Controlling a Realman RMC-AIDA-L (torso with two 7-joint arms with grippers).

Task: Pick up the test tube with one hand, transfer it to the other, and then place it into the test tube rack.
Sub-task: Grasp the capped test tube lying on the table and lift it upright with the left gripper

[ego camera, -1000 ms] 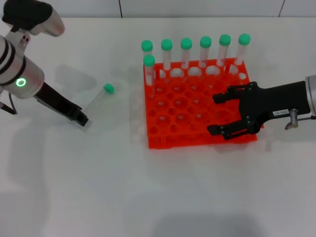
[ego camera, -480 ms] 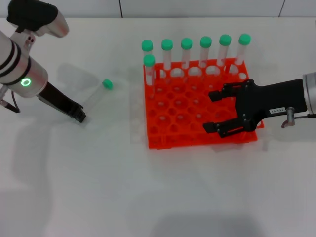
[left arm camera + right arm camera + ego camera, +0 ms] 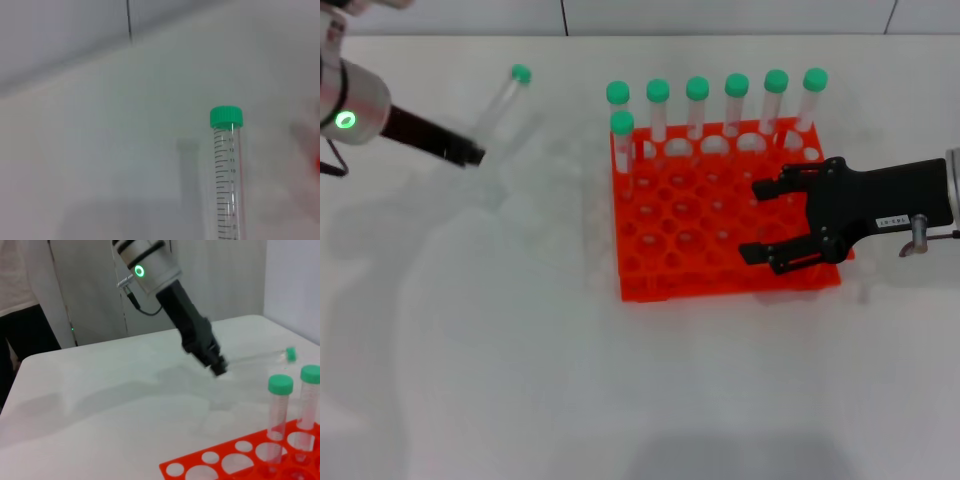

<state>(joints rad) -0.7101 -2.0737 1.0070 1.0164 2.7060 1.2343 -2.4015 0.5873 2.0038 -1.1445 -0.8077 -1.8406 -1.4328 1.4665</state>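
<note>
My left gripper (image 3: 472, 154), unlabelled, on the arm with the green ring, is shut on the bottom end of the test tube (image 3: 500, 105) and holds it above the table at the far left. The tube tilts up and to the right, green cap on top. It also shows in the left wrist view (image 3: 227, 170) and in the right wrist view (image 3: 260, 358), sticking out of the left gripper (image 3: 218, 368). The orange test tube rack (image 3: 660, 285) stands mid-table. My right gripper (image 3: 752, 220), with the white label, is open above the rack's right part.
Several green-capped tubes (image 3: 736, 100) stand along the rack's far row, and one more (image 3: 622, 140) stands at its left edge. Two of them show in the right wrist view (image 3: 279, 412). White table lies between the left gripper and the rack.
My left gripper has lifted the test tube off the table and carried it up and away from me. The right gripper has barely shifted over the rack.
</note>
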